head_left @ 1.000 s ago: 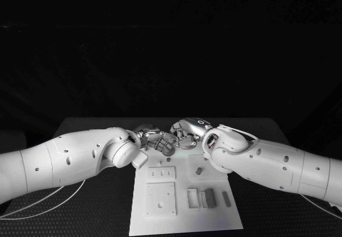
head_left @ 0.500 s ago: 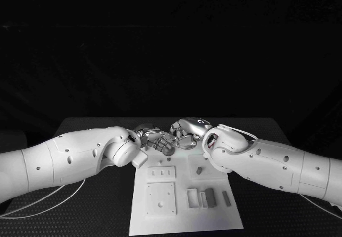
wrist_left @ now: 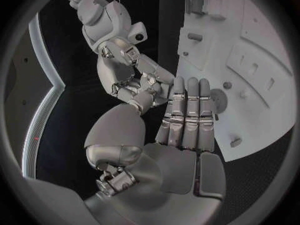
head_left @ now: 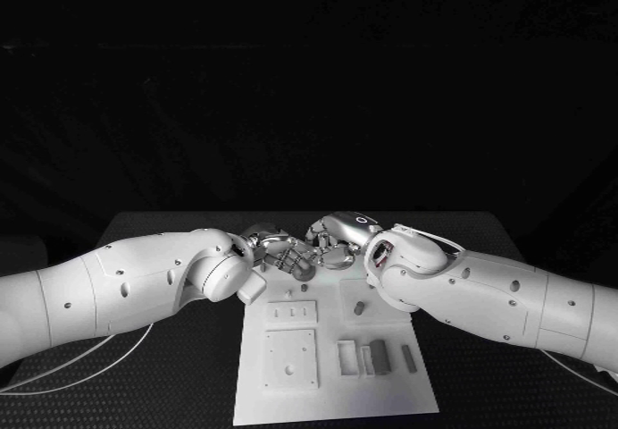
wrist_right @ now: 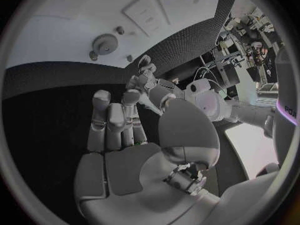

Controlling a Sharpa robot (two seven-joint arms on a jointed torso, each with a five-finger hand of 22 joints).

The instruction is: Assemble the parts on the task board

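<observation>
Head view: the left hand [head_left: 286,256] and right hand [head_left: 332,241] are met fingertip to fingertip over the far end of the task board [head_left: 332,407], and whether a part is pinched between them cannot be told. Grey parts [head_left: 375,357] lie on the near half of the board. Any hand-over is judged best done slowly, one hand's fingers being loosened only once the other's are closed.

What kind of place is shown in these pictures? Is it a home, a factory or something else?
Most likely a robotics lab or test bench, not a home. A white task board with small grey parts lies on a black table against a dark backdrop, and equipment on stands crowds the room behind.
</observation>
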